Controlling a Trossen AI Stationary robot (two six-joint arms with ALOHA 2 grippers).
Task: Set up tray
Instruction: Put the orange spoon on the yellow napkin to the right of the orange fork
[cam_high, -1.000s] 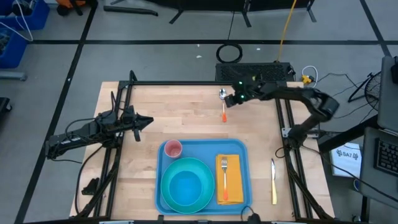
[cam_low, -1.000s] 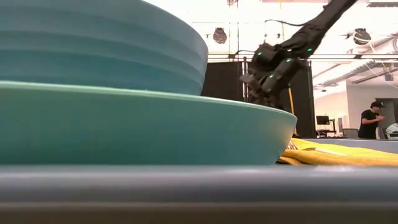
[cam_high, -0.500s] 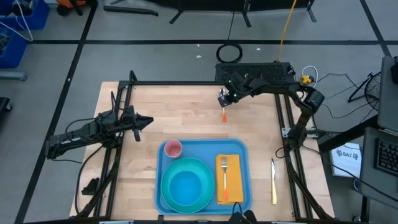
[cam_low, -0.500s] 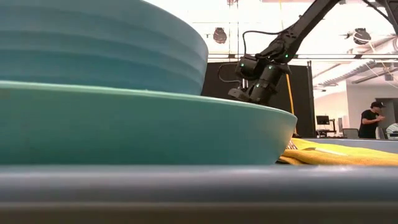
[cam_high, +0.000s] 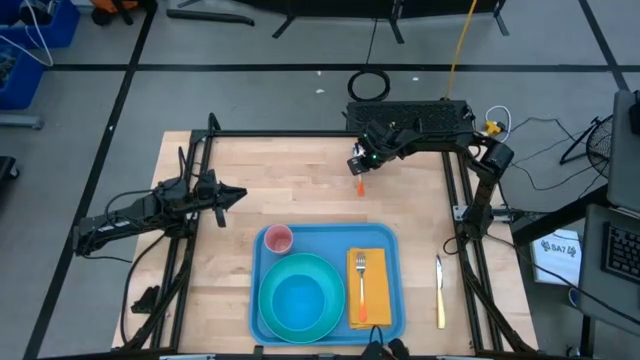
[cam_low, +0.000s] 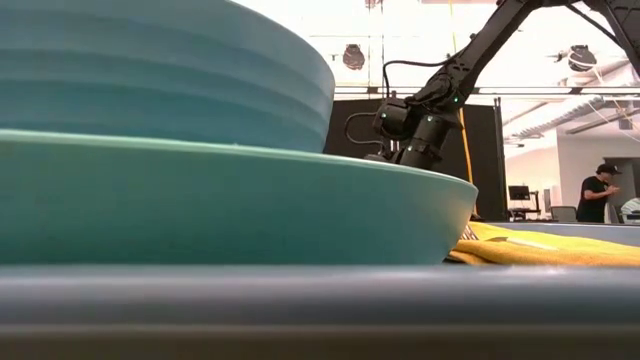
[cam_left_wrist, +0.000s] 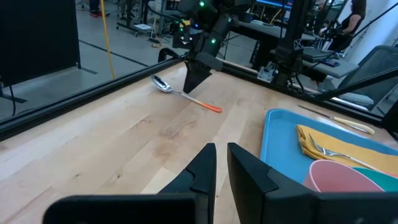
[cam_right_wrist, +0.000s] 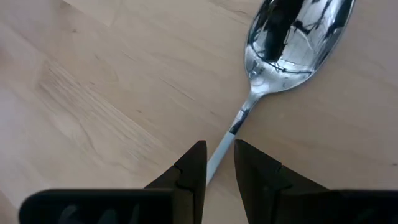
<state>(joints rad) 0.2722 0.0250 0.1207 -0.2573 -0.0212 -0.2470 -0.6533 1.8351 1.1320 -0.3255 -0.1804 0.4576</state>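
Right gripper (cam_right_wrist: 216, 163): two dark fingers (cam_right_wrist: 189, 168) set close together with a narrow gap, pointing down at a light wooden tabletop (cam_right_wrist: 93, 81). Spoon (cam_right_wrist: 283, 43): shiny metal bowl lying on the wood just ahead of the fingertips, mirror reflections on its surface; its thin neck runs back from the bowl into the gap between the two fingers, where the pale stem passes out of sight.
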